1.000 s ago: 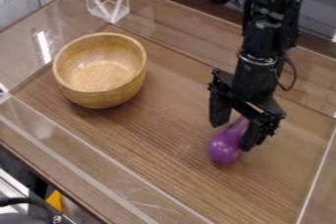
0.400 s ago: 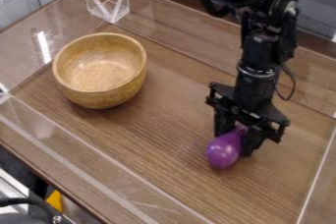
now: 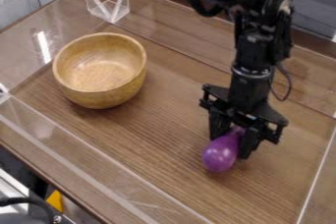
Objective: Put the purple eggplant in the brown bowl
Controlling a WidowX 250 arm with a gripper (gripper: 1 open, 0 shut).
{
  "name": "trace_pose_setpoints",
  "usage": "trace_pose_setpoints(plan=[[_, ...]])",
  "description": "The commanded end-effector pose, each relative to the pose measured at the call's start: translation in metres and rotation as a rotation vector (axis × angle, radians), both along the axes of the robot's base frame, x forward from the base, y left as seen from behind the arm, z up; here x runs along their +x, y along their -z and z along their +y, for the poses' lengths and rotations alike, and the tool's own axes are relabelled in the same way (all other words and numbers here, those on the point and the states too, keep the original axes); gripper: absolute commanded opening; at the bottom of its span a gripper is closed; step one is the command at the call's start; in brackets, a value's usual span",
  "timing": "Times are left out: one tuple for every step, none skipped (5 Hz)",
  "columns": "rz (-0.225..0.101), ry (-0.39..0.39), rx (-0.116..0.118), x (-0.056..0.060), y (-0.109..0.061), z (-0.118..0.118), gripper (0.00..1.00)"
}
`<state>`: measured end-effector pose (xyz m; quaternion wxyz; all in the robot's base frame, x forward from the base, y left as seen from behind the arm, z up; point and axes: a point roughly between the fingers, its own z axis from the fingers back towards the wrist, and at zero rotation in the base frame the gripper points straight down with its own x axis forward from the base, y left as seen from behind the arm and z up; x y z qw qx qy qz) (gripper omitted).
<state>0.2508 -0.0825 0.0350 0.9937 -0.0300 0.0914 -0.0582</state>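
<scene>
I've got the hand (image 3: pixel 241 138) down over the purple eggplant (image 3: pixel 222 153) at the front-right of the counter (image 3: pixel 144 140), pointing nearly straight down. Vs a sec ago the jaws have barely changed their spacing: they were already close around the eggplant, and they still sit tight on its upper end, so I read it as gripping the eggplant. The wrist has also rolled a bit, and the eggplant's low end has shifted slightly toward the front-left w/ it. The eggplant's underside looks to be touching the counter, so no lift yet afaict.

The brown bowl (image 3: pixel 100 69) is well apart, back-left, empty, upright.

What it means for me: grasp step looks done, transport not begun. Next I'd lift straight up, carry across to the left and clear the thick rim before letting go. Risk: glossy rounded body, pinched near one end, could swing or slip out.
</scene>
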Motion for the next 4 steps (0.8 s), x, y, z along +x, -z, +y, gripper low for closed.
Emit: trace_pose_setpoints(plan=[[-0.077, -0.043, -0.019, 0.01, -0.037, 0.005, 0.0], [-0.107, -0.032, -0.023, 0.02, -0.056, 0.017, 0.0], [-0.129, -0.035, -0.018, 0.029, -0.069, 0.04, 0.0], [-0.133, -0.063, -0.005, 0.024, -0.067, 0.056, 0.0]])
